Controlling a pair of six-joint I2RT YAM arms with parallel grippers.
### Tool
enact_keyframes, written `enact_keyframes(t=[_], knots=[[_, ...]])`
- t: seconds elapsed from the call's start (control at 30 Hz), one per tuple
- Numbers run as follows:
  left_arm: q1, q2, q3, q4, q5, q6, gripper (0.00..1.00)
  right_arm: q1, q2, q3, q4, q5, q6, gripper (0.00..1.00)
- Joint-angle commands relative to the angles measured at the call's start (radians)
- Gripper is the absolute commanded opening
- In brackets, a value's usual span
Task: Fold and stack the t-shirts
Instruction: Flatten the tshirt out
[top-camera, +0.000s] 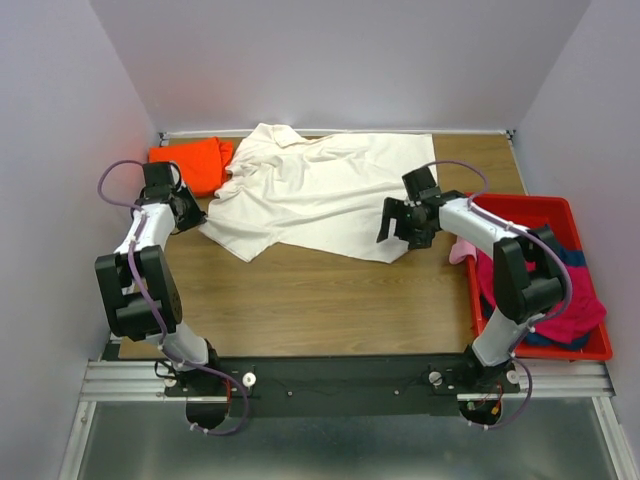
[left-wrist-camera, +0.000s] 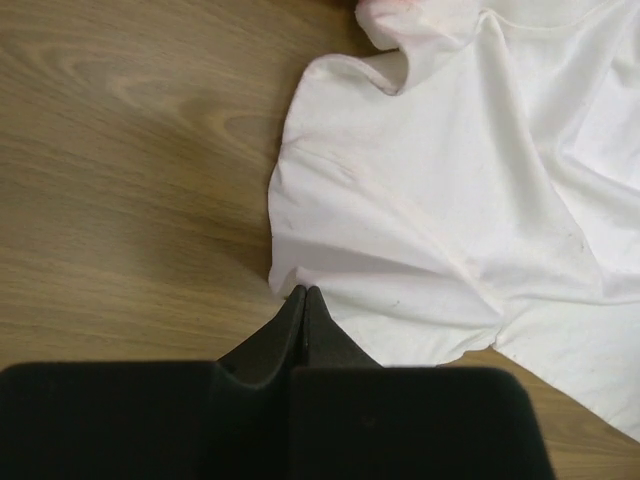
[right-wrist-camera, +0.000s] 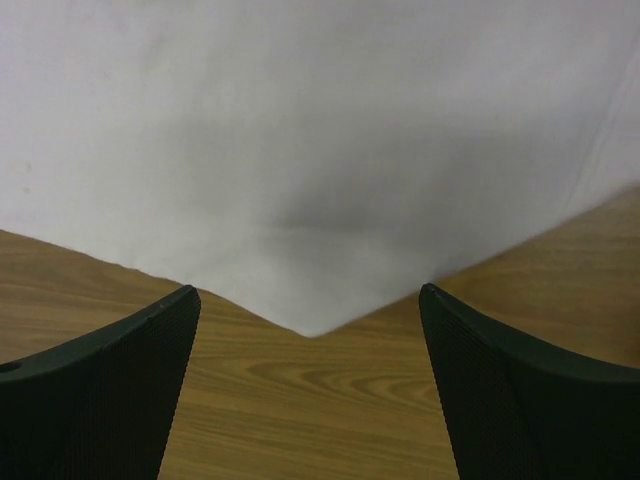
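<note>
A large cream-white t-shirt (top-camera: 320, 195) lies spread and rumpled across the back of the table. At its left edge my left gripper (top-camera: 192, 212) is shut, its tips (left-wrist-camera: 303, 291) meeting on the hem of the shirt (left-wrist-camera: 450, 200). Over the shirt's near right corner (right-wrist-camera: 310, 320) my right gripper (top-camera: 402, 228) hovers open, and between its fingers (right-wrist-camera: 310, 292) there is only cloth and bare wood. An orange t-shirt (top-camera: 190, 160) lies folded at the back left, touching the white one. Magenta (top-camera: 560, 305), dark blue (top-camera: 575, 258) and pale pink (top-camera: 460, 252) shirts are heaped at the right.
A red plastic bin (top-camera: 540, 207) stands at the table's right edge and holds the heaped shirts; the pale pink one hangs over its left wall. Bare wood (top-camera: 320, 300) stretches in front of the white shirt. Grey walls enclose the table on three sides.
</note>
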Motion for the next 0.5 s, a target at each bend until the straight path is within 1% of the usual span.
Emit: enact_keyframes(t=[0.0,0.13,0.2,0.37,0.47], knots=[[0.004,0.032,0.014,-0.007,0.053,0.043,0.0,-0.002,-0.064,-0.077,-0.024,0.063,0.097,0.96],[0.005,0.054,0.018,-0.016,0.063,0.073,0.0,-0.002,-0.031,-0.077,-0.024,0.092,0.137,0.95],[0.005,0.054,0.012,-0.014,0.063,0.081,0.0,-0.002,-0.008,-0.062,-0.034,0.123,0.143,0.94],[0.007,0.034,-0.012,0.003,0.054,0.081,0.0,-0.002,0.035,-0.069,-0.045,0.135,0.158,0.93],[0.008,0.037,-0.019,0.006,0.065,0.084,0.0,-0.002,0.055,-0.069,-0.038,0.146,0.155,0.88]])
